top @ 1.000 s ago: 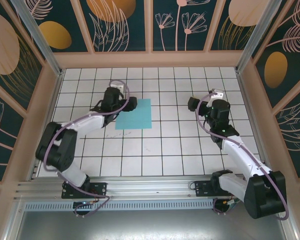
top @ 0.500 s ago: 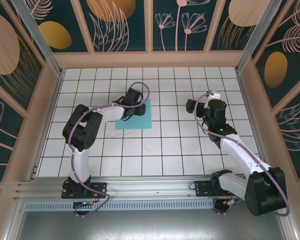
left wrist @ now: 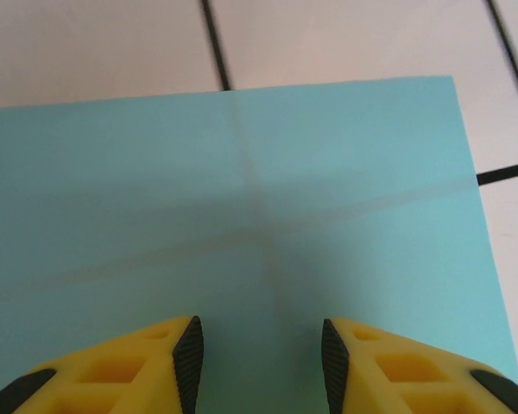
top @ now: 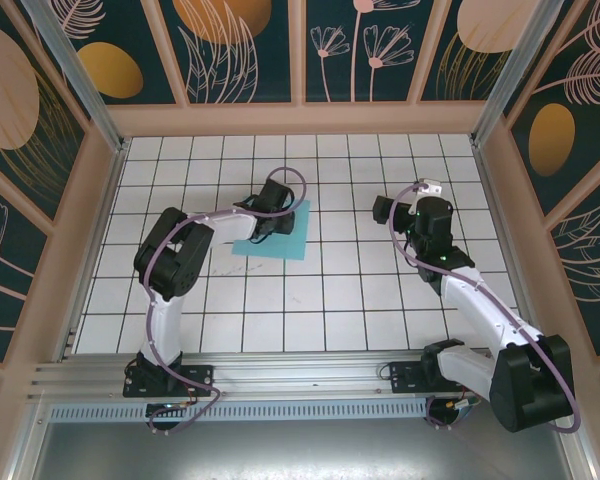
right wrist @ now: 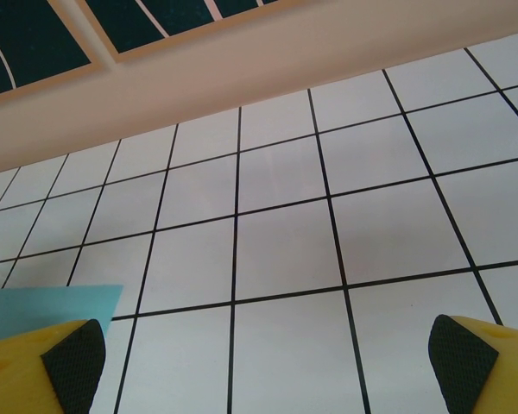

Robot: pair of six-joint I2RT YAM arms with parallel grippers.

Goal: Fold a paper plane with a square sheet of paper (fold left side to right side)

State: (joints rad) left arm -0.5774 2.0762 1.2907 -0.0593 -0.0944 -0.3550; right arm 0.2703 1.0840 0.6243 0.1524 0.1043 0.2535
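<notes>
The blue sheet (left wrist: 328, 190), laid flat on the tiles (left wrist: 345, 34) under the half-apart left gripper (left wrist: 259, 362), should be nipped at its left edge and matched squarely rightward, the right gripper (right wrist: 259, 366) being spread wide.

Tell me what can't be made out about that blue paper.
Top view: the left arm covers part of the thin turquoise-blue square sheet of paper.
Left wrist view: the frame cuts off its near edge; whether the jaws touch it is unclear.
Right wrist view: the frame edge cuts the sheet off past one corner.
</notes>
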